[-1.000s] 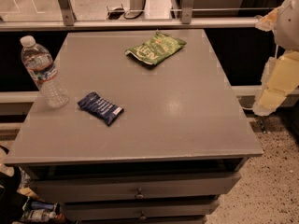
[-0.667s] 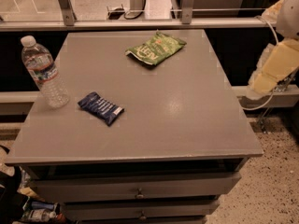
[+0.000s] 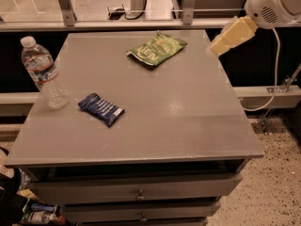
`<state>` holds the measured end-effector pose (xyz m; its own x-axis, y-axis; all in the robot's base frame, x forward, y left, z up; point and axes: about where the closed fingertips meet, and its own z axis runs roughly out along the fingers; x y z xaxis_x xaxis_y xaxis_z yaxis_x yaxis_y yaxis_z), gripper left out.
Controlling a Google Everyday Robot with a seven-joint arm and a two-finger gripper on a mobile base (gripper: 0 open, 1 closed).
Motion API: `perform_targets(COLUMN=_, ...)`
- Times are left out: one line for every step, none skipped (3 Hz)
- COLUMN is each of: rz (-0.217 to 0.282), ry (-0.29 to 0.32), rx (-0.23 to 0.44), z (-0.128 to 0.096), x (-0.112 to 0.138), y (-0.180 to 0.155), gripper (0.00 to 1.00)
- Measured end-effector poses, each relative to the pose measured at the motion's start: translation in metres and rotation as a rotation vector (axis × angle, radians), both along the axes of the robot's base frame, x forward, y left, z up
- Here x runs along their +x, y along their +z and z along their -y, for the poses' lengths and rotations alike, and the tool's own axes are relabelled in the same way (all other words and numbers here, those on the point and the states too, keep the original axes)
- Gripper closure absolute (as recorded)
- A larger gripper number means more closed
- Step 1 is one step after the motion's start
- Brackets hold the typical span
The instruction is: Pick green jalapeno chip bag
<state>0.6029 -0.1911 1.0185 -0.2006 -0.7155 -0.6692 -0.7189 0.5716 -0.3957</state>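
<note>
The green jalapeno chip bag (image 3: 156,49) lies flat on the grey table (image 3: 169,112), near its far edge, a little right of the middle. It is bright green with white lettering. My gripper (image 3: 220,43) hangs in the air over the table's far right corner, to the right of the bag and apart from it. It holds nothing that I can see. The white arm housing (image 3: 275,4) is at the top right.
A dark blue snack packet (image 3: 100,109) lies at the left middle of the table. A clear water bottle (image 3: 43,73) stands upright near the left edge. Drawers (image 3: 138,194) are below the front edge. A railing runs behind the table.
My gripper has swung left, from beside the table's right edge to over its far right corner. The bag, packet and bottle have not moved.
</note>
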Motion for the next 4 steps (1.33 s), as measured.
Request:
perform_targets(rz=0.001, ry=0.015, rx=0.064, z=-0.024, x=0.027, y=-0.008, gripper=0.00)
perform_targets(rz=0.001, ry=0.015, rx=0.063, z=-0.024, x=0.027, y=-0.008, gripper=0.00)
perform_targets(rz=-0.033, ry=0.026, rx=0.039, z=-0.035, x=0.036, y=-0.017, gripper=0.00)
perform_targets(rz=-0.126, ry=0.046, rx=-0.014, z=-0.059, x=0.057, y=-0.050, gripper=0.00)
